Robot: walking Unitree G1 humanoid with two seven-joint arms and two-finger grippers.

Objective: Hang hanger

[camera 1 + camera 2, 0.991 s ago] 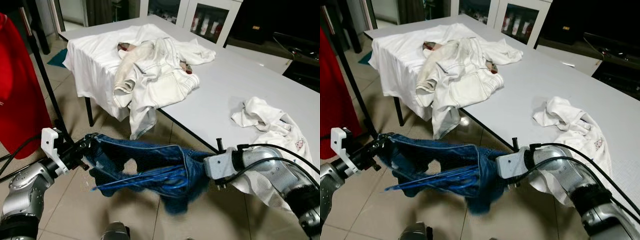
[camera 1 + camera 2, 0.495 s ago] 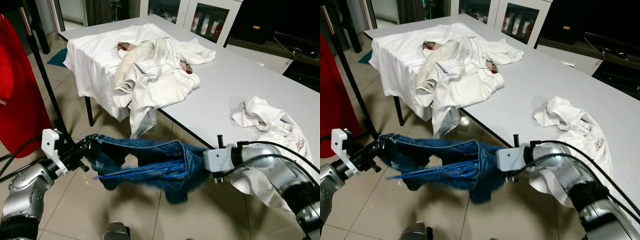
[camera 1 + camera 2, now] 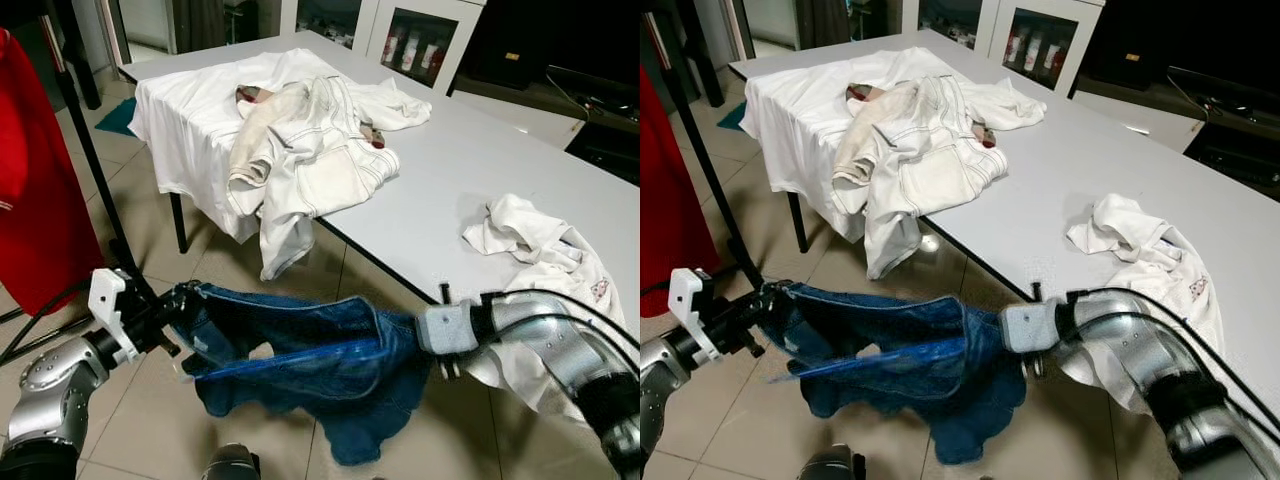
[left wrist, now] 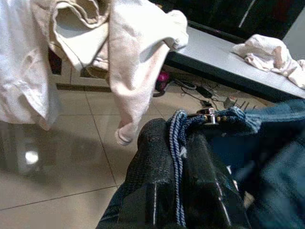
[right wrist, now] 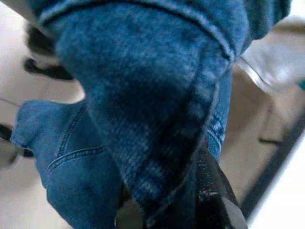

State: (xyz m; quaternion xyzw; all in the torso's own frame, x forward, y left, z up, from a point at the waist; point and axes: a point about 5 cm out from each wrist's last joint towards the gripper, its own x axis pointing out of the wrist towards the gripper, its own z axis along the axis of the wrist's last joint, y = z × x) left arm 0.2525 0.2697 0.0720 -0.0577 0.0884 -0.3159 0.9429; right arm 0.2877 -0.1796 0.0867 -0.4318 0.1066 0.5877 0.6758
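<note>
Jeans point(image 3: 310, 365) on a blue hanger point(image 3: 290, 357) hung stretched between both grippers above the floor, off the table's point(image 3: 470, 160) near edge. Left gripper point(image 3: 178, 312) at 9 o'clock, jaws clamped on the waistband; right gripper point(image 3: 425, 335) at 3 o'clock, jaws likewise. Carrying step; next, the rack pole point(image 3: 85, 140) at 10 o'clock.

Blue denim jeans point(image 3: 300, 350) stretched level above tiled floor, blue hanger point(image 3: 290, 358) inside, cloth sagging beneath.

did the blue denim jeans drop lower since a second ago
Yes. The blue denim jeans, stretched between the left gripper and right gripper, now hang lower, further below the grey table's edge.
</note>
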